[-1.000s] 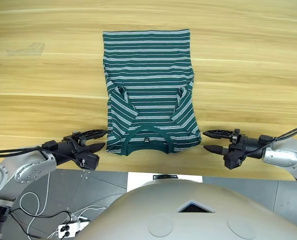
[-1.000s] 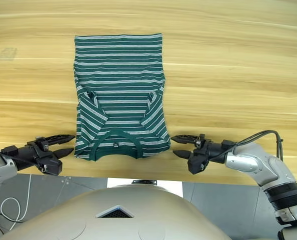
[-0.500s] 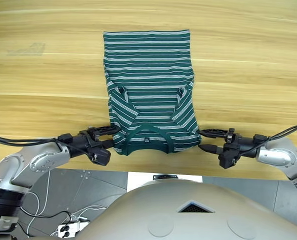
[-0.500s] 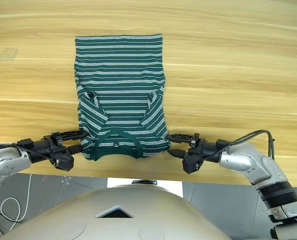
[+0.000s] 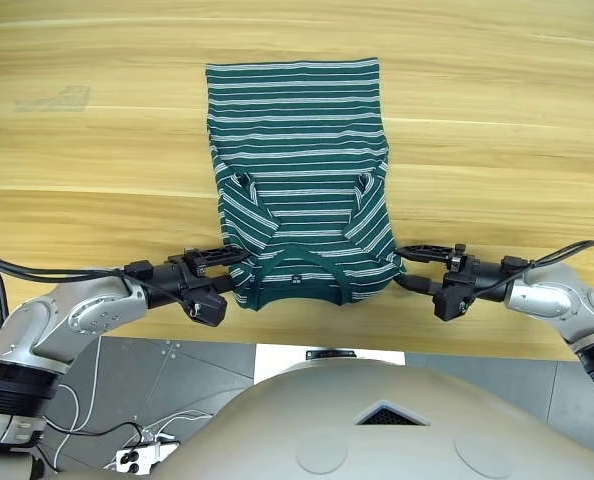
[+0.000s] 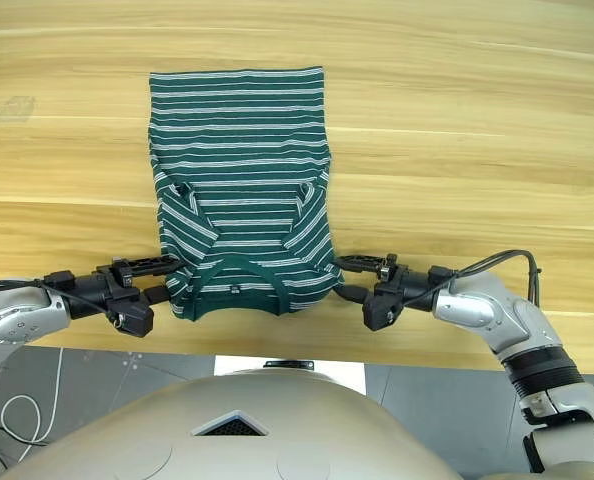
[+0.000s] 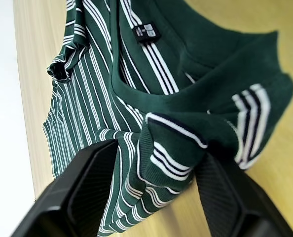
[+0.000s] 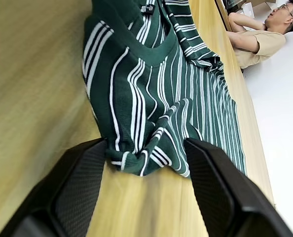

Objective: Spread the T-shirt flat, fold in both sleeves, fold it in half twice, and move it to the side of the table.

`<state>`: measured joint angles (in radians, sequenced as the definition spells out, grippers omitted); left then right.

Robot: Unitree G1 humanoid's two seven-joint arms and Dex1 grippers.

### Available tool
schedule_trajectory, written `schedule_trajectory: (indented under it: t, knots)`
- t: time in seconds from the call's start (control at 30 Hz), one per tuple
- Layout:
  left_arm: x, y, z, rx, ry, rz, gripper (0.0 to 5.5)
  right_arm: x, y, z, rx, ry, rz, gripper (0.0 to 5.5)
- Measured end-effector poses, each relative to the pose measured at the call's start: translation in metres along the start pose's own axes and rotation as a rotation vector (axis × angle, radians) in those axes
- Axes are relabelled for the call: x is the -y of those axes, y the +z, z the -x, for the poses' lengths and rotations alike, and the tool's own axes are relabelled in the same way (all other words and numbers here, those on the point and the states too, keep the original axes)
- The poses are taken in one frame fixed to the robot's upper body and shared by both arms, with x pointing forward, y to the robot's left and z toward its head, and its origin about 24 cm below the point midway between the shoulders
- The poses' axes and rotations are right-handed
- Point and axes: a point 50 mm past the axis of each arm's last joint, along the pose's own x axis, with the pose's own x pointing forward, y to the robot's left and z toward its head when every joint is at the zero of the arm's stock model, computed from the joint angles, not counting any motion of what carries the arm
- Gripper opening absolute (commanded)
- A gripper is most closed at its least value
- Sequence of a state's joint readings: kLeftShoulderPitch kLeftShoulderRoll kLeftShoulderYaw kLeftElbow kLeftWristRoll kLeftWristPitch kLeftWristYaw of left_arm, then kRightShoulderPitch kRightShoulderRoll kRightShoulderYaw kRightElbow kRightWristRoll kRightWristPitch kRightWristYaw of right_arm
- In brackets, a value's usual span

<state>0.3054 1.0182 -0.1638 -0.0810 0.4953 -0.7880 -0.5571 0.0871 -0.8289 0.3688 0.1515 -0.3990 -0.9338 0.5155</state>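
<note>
The T-shirt [image 5: 297,170], dark green with thin white stripes, lies flat on the wooden tabletop [image 5: 497,120] with its collar [image 5: 297,262] at the near edge and its straight hem at the far side. Both sleeves are folded inward over the front: the left sleeve [image 5: 239,200] and the right sleeve [image 5: 367,195] slant toward the middle, so the shirt is a narrow upright rectangle. A small black label [image 7: 146,32] sits just inside the neckline.

At the near left corner of the shirt, the left fingers [image 5: 212,256] are low and slant down toward the tabletop, pointing inward at the shoulder. They stand apart, one on each side of the corner. In the left wrist view the cloth there is pushed up into a thick fold that fills the gap between the two black fingers [image 7: 87,192] and touches both inner faces. It does not look squeezed flat.

At the near right corner, the right fingers [image 5: 422,248] mirror this, also low and pointing inward. They are spread wide. The right wrist view shows the rumpled shoulder corner lying on the wood between the fingers [image 8: 77,192], reaching both of them.

A black cable [image 5: 567,255] arcs over the right forearm. Below the tabletop edge on the left, loose wires and a power strip [image 5: 142,458] lie on the grey floor.
</note>
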Motion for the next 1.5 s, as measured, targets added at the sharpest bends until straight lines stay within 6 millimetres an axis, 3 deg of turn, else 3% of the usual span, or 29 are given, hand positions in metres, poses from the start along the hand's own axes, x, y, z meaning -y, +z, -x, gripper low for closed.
schedule_trajectory:
  t: [0.4, 0.57, 0.9, 1.2, 1.5]
  knots:
    - [-0.004, 0.002, -0.009, 0.054, 0.003, -0.017, 2.76, 0.0, 0.006, -0.023, 0.09, -0.001, 0.012, 2.87]
    - [-0.004, 0.001, -0.013, 0.072, 0.003, -0.016, 2.16, -0.001, 0.007, -0.024, 0.099, 0.02, 0.01, 2.09]
    - [0.009, -0.002, -0.014, 0.077, 0.0, 0.026, 0.13, 0.002, -0.007, -0.014, 0.004, -0.01, -0.02, 0.02]
    - [0.01, -0.007, -0.015, 0.064, 0.036, 0.049, 0.05, 0.0, -0.015, -0.01, -0.033, -0.018, -0.044, 0.0]
    - [0.006, -0.021, -0.017, 0.057, 0.074, 0.122, 0.04, 0.008, -0.002, -0.013, 0.033, -0.056, -0.032, 0.0]
